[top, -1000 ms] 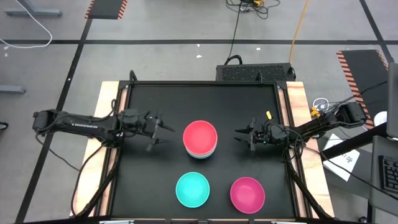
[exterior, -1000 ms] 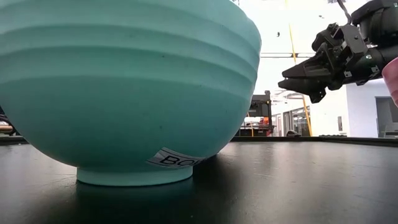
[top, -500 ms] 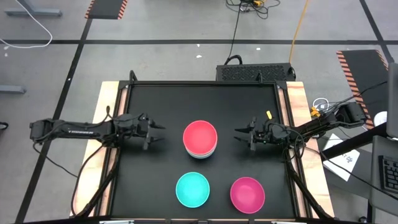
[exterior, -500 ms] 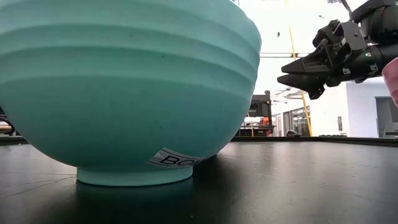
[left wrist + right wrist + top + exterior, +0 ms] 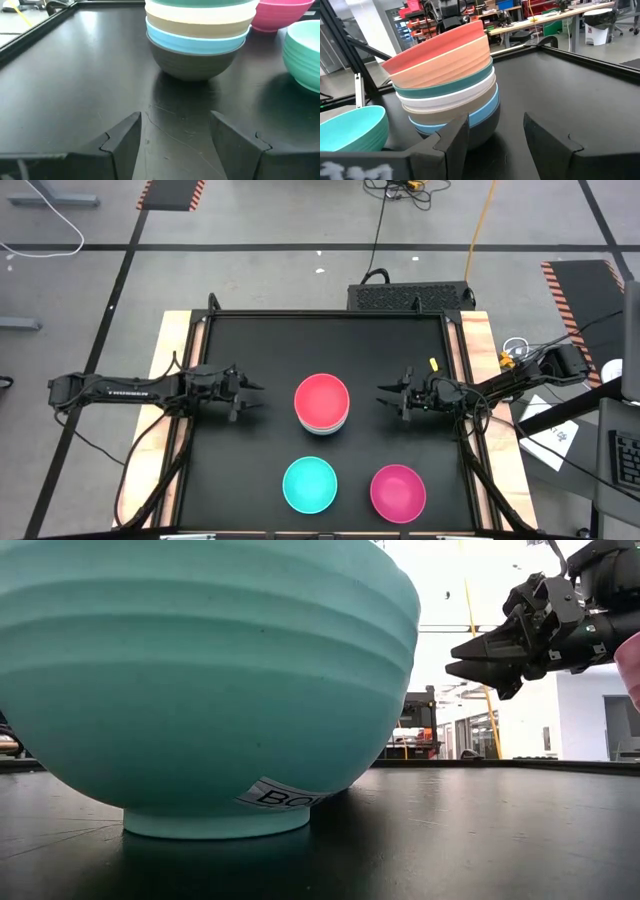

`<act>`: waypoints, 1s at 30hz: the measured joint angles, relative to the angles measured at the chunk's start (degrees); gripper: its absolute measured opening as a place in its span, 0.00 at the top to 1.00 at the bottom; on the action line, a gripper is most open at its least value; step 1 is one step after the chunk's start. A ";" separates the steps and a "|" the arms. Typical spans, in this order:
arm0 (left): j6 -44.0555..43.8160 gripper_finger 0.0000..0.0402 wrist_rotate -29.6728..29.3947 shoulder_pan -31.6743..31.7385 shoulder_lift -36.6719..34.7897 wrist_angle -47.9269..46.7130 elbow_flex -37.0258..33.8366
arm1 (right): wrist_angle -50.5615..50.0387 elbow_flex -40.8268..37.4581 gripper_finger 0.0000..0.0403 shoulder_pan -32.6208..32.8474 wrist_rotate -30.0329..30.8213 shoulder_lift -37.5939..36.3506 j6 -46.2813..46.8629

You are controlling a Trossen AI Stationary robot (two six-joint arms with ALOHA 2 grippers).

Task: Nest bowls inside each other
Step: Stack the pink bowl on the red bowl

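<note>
High view: left gripper point(image 5: 255, 395) and right gripper point(image 5: 385, 397) flank the stack point(image 5: 322, 404) mid-table, each with fingers spread, holding nothing and touching nothing. Turquoise bowl point(image 5: 310, 485) and magenta bowl point(image 5: 398, 491) sit apart near the table's front edge.

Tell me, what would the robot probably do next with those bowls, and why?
Probably the left gripper, open and empty, would go to the turquoise bowl to lift it onto the stack. The stack, red-pink bowl on top, stands mid-table, while the turquoise and magenta bowl sit loose. The right gripper is open too, beside the stack.
</note>
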 joint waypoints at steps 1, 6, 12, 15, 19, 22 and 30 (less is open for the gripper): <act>-0.20 0.41 0.01 0.00 -0.01 -0.09 0.00 | 0.00 0.02 0.55 0.00 0.00 0.00 0.00; -0.63 0.41 0.01 0.00 0.03 -0.23 0.01 | -0.02 0.01 0.55 0.00 -0.02 0.00 0.56; -0.68 0.41 0.02 0.00 0.03 0.63 0.02 | -0.02 0.01 0.55 0.00 -0.02 0.00 0.61; -0.71 0.41 0.02 0.00 0.03 0.63 0.02 | -0.02 0.02 0.55 0.00 -0.02 0.00 0.61; -0.83 0.41 0.02 0.00 0.03 0.63 0.02 | -0.02 0.01 0.55 0.00 -0.02 0.00 0.40; -0.82 0.41 0.02 0.00 0.03 0.63 0.02 | -0.02 0.01 0.55 0.00 -0.07 0.00 0.22; -0.81 0.41 0.01 0.00 0.03 0.63 0.02 | -0.01 0.01 0.55 0.00 -0.13 0.00 1.60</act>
